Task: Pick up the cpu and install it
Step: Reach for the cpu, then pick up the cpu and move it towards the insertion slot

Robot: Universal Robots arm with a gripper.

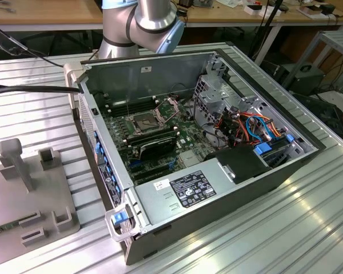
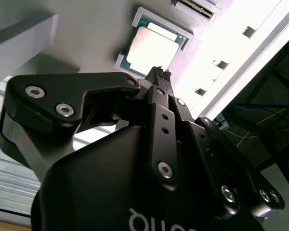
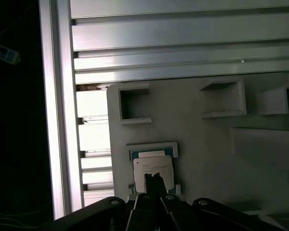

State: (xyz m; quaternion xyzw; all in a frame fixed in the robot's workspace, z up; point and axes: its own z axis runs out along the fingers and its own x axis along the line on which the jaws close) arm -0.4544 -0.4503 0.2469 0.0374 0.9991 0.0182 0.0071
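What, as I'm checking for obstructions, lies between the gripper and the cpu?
Nothing: in both wrist views the gripper points at the cpu seated in the tray, the stretch bare.

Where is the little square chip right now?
In both wrist views, the square silver CPU chip sits in a pocket of the grey holder tray, close to the black gripper.

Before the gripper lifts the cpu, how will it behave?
The cpu looks thin, flat and metal-topped: probably stiff and light. Its smooth top may be slippery. The gray holder frames its corners, so pushing it sideways likely fails.
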